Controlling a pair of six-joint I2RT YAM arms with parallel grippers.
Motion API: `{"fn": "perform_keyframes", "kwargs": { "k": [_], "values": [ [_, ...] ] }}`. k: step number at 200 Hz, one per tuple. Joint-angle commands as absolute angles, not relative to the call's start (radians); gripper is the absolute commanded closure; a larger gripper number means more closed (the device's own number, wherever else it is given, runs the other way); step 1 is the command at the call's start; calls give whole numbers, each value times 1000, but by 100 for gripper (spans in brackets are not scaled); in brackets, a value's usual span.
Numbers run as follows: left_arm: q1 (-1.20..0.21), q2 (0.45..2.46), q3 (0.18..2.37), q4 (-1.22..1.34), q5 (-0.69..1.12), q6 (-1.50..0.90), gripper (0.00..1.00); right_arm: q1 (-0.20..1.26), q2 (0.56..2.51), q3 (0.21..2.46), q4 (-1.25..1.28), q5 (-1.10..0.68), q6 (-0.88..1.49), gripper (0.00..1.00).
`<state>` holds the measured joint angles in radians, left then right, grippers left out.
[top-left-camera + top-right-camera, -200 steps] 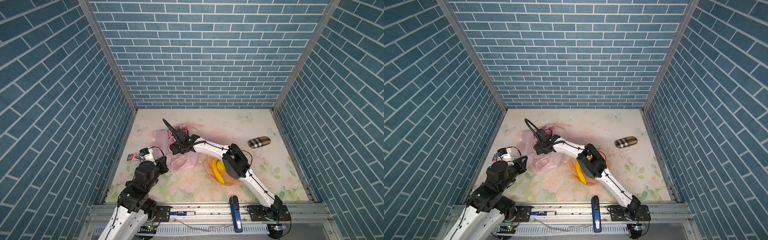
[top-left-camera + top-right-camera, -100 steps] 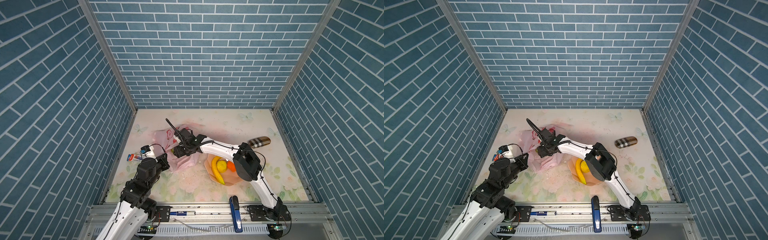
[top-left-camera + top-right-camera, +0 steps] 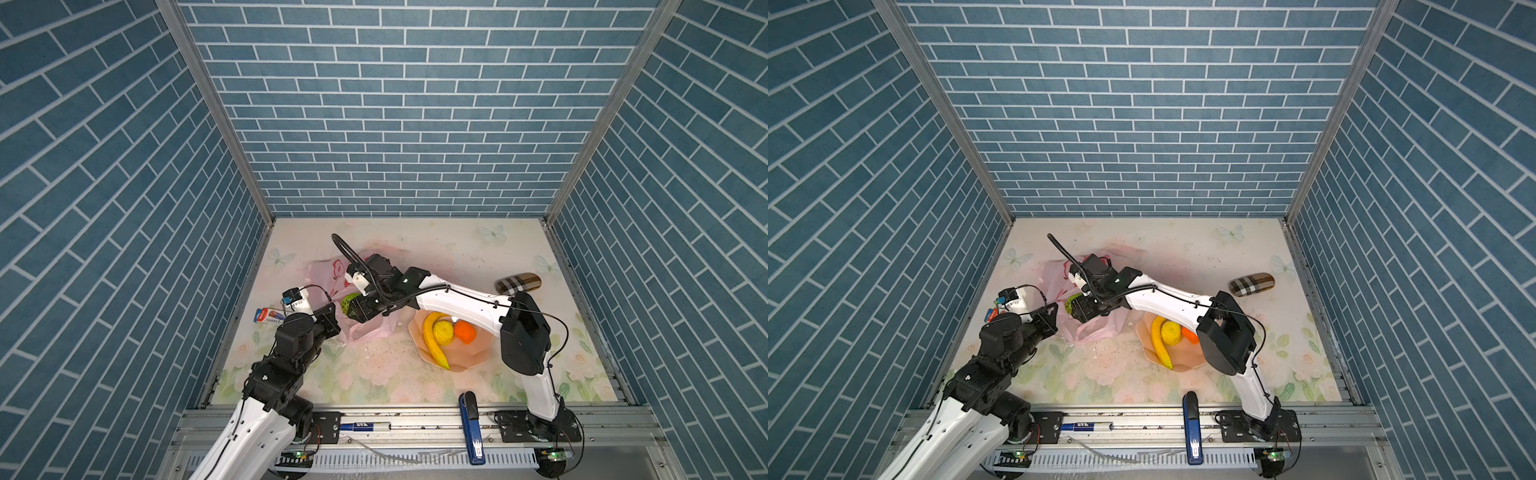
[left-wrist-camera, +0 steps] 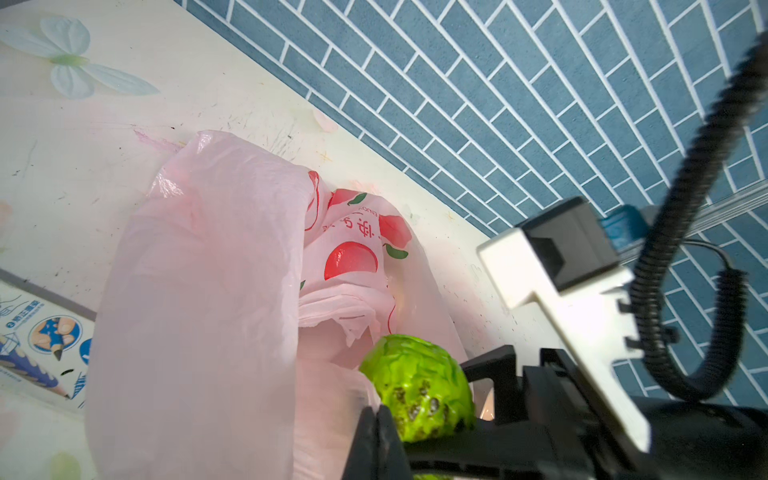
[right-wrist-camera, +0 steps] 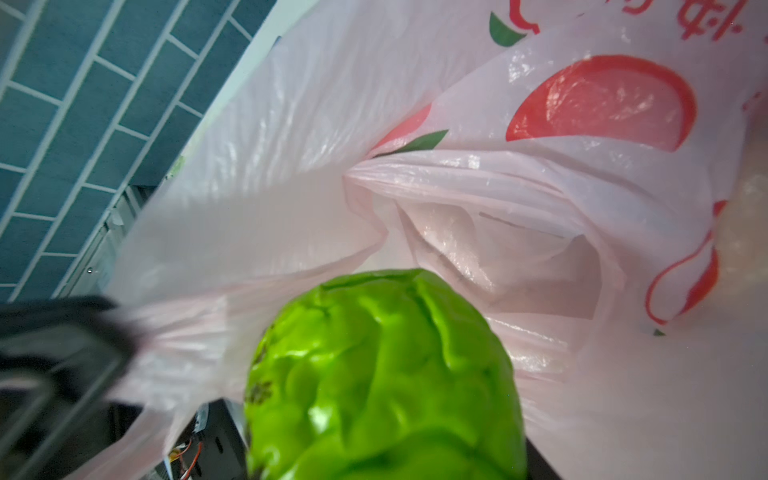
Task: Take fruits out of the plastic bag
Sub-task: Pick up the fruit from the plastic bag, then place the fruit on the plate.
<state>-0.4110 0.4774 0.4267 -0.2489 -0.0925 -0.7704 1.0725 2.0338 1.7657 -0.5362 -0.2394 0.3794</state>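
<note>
Green bumpy fruit [image 3: 350, 302] clamped in the part-open right gripper [image 3: 355, 307], at the plastic bag [image 3: 326, 274] mouth. Left gripper [image 3: 331, 321] just beside, pinched shut on the bag rim. Lift clear, rim pinned, film unsnagged; bowl [image 3: 471, 358] to the right of the right gripper.

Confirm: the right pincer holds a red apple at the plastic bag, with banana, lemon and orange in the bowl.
Wrong fruit: the right pincer holds the green bumpy fruit, not a red apple, as the right wrist view shows. The plastic bag, banana, lemon, orange and bowl are as stated.
</note>
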Motion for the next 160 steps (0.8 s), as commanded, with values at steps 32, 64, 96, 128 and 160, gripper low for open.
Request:
{"fn": "perform_keyframes", "kwargs": {
  "k": [32, 64, 96, 128, 160],
  "values": [
    [-410, 463, 474, -284, -111, -742, 100, 1058, 1880, 1645, -586, -182, 348, 66],
    [-411, 481, 476, -267, -103, -740, 100, 1028, 1784, 1525, -577, -118, 391, 67],
    [-411, 519, 490, -246, -86, -731, 100, 995, 1682, 1400, -568, -60, 439, 67],
    [-411, 544, 501, -230, -84, -722, 100, 964, 1587, 1300, -594, -3, 472, 67],
    [-410, 553, 500, -221, -84, -724, 100, 925, 1498, 1211, -624, 49, 497, 67]
  ]
}}
